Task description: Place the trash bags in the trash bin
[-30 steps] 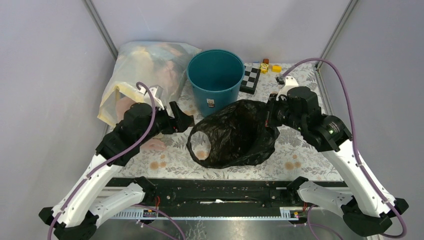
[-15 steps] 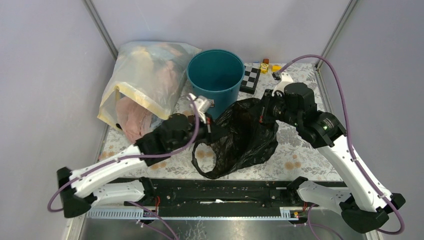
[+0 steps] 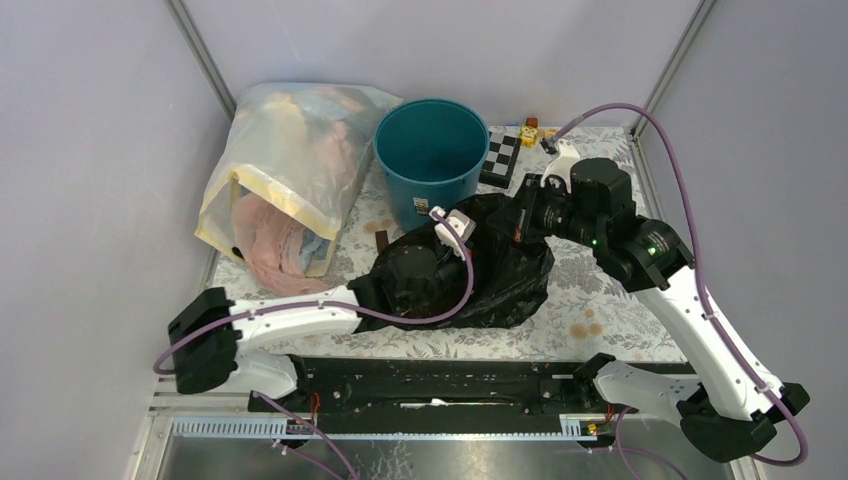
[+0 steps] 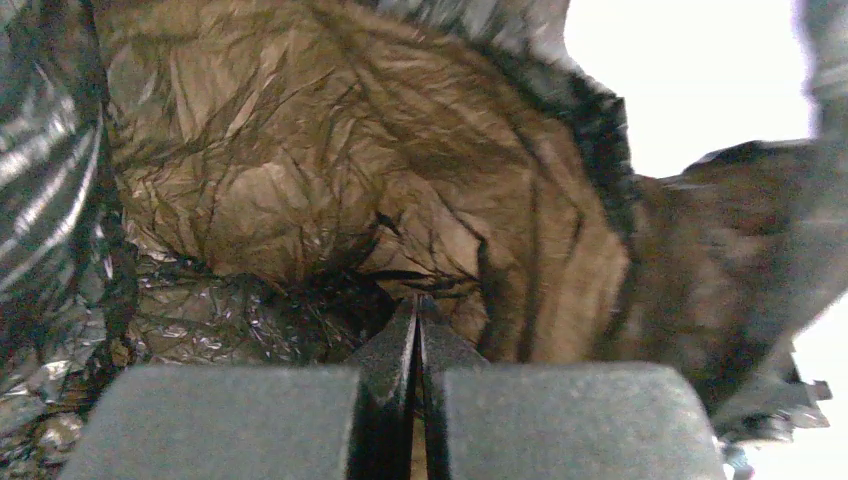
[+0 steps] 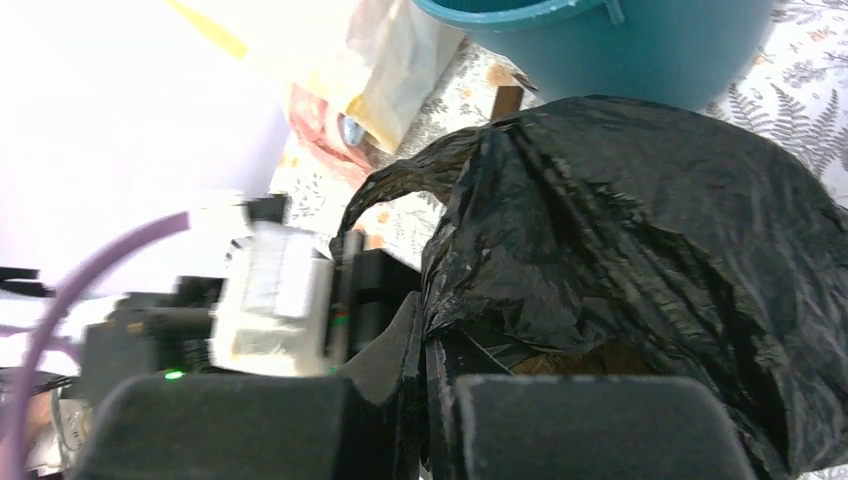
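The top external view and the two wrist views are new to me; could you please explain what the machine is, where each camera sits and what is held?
Two robot arms are bolted to the near edge of a table. The top external view looks down from above; each wrist view looks along one arm's own fingers. On the table are a black trash bag, a teal trash bin, a clear bag of clothes and a checkered board. The right gripper is shut on the trash bag's edge. The left gripper is shut, deep inside the bag; whether it pinches film, I cannot tell.
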Robot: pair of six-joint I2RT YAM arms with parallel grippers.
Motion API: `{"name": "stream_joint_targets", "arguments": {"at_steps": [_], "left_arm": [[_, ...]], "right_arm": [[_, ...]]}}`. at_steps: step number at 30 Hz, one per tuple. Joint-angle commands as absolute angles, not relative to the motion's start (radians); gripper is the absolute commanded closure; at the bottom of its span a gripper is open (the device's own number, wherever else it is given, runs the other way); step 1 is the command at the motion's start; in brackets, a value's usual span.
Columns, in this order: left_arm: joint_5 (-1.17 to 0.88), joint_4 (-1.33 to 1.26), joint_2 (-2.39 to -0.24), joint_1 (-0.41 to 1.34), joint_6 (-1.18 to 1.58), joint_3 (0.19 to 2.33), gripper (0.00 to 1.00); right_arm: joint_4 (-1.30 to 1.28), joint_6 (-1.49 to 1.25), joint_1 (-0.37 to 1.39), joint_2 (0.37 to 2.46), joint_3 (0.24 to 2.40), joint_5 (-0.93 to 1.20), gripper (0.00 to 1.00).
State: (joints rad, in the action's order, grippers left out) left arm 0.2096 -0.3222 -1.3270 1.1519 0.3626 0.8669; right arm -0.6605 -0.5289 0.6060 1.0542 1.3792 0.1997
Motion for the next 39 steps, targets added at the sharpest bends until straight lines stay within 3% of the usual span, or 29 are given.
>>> {"name": "stream_joint_targets", "arguments": {"at_steps": [1,11,16,24,32,39], "left_arm": [[0.249,-0.578,-1.422,1.111,0.282,0.840,1.00],[0.323,-0.243,-1.477,1.020,0.409,0.818,1.00],[0.347,-0.206,-1.388,1.009,0.388,0.720,1.00],[0.395,-0.062,-1.229,1.030,0.353,0.726,1.00],[0.130,-0.301,-1.126,1.123,0.238,0.790,0.97],[0.018,-0.445,-1.281,1.123,0.191,0.846,1.00]], "right_arm": [[-0.634,-0.544,0.605,1.051,1.458,0.271,1.00],[-0.691,-0.541,0.604,1.089,1.707,0.265,1.00],[-0.756,-0.522,0.605,1.115,1.844,0.224,1.00],[-0.765,-0.511,0.605,1.123,1.849,0.166,1.00],[-0.619,-0.582,0.606,1.132,1.725,0.318,1.00],[-0.530,-0.657,0.605,1.162,1.777,0.450,1.00]]}}
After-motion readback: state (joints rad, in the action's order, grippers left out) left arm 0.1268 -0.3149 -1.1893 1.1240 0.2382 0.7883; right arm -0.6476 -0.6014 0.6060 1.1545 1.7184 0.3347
